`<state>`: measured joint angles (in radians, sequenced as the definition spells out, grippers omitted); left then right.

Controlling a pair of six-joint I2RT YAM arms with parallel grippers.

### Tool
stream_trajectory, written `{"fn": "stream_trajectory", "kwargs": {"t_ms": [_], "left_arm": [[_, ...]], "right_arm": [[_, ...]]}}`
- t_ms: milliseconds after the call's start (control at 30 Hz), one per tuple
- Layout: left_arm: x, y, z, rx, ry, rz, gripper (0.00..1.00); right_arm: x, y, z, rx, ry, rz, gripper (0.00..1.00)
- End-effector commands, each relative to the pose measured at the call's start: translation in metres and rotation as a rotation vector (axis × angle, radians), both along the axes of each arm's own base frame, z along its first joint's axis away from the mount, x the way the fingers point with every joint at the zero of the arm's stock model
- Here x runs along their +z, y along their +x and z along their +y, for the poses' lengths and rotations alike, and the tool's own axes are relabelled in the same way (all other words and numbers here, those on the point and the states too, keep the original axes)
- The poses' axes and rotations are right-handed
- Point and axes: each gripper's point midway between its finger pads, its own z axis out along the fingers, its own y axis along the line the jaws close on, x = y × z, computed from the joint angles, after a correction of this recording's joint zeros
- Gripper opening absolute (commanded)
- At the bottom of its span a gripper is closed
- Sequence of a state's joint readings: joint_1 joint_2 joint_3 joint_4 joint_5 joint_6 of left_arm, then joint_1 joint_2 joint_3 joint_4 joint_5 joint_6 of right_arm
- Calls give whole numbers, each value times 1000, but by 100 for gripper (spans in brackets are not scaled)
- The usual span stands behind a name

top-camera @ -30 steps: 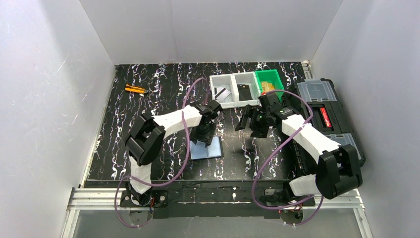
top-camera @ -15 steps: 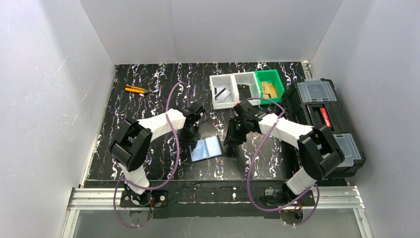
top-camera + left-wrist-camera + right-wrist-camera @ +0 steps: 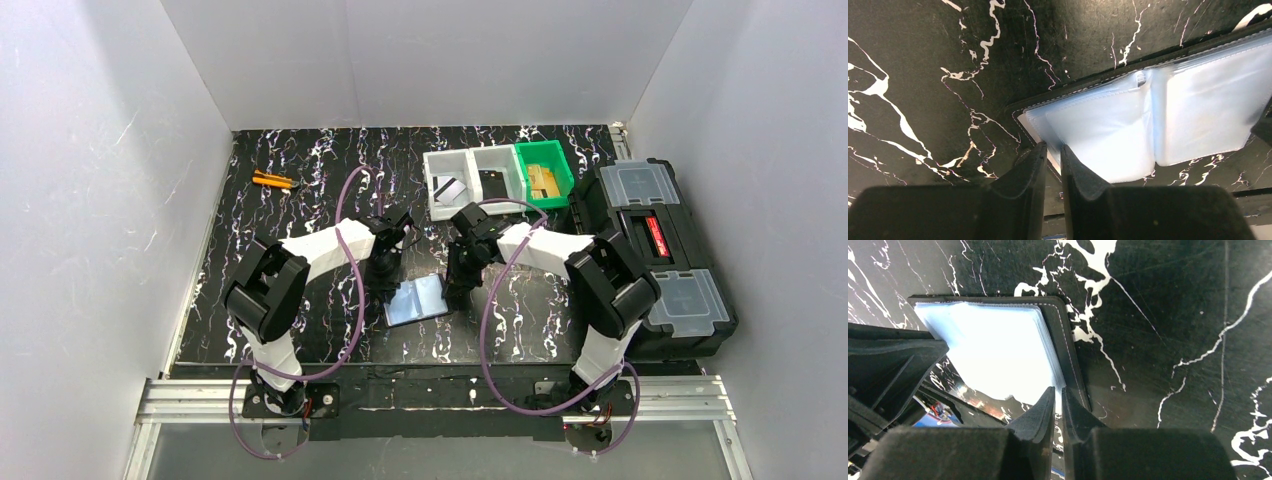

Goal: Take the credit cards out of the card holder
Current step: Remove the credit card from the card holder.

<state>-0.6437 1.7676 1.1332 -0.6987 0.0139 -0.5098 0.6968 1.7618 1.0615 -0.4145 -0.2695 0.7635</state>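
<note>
The card holder (image 3: 417,299) lies open on the black marbled table, its glossy blue-grey sleeves (image 3: 1098,130) facing up. My left gripper (image 3: 388,283) is at its left edge; in the left wrist view the jaws (image 3: 1052,146) stand almost together with the holder's corner between the tips. My right gripper (image 3: 455,290) is at its right edge, its jaws (image 3: 1058,389) nearly together over the edge of the clear sleeves (image 3: 993,350). One silvery credit card (image 3: 449,190) with a dark stripe lies in a white bin. I cannot tell whether any card sits inside the sleeves.
Two white bins (image 3: 470,160) and a green bin (image 3: 556,163) holding tan blocks stand at the back. A large black toolbox (image 3: 660,250) fills the right edge. An orange tool (image 3: 271,181) lies at the back left. White walls surround the table.
The right arm swung left from the bins down to the holder's right edge and its jaws narrowed. The left gripper shifted to the holder's left edge and narrowed too. The holder tilted slightly.
</note>
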Motion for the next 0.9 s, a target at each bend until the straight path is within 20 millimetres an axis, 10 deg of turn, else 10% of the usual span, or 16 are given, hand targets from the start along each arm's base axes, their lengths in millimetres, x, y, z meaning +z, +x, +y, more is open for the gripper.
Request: {"fn": "stream_trajectory", "kwargs": {"t_ms": [0, 867], "left_arm": [[-8, -3, -3, 6, -13, 23, 14], [-4, 2, -12, 0, -56, 19, 8]], "right_arm": [[5, 6, 17, 30, 17, -25, 16], [17, -4, 54, 98, 102, -14, 28]]}}
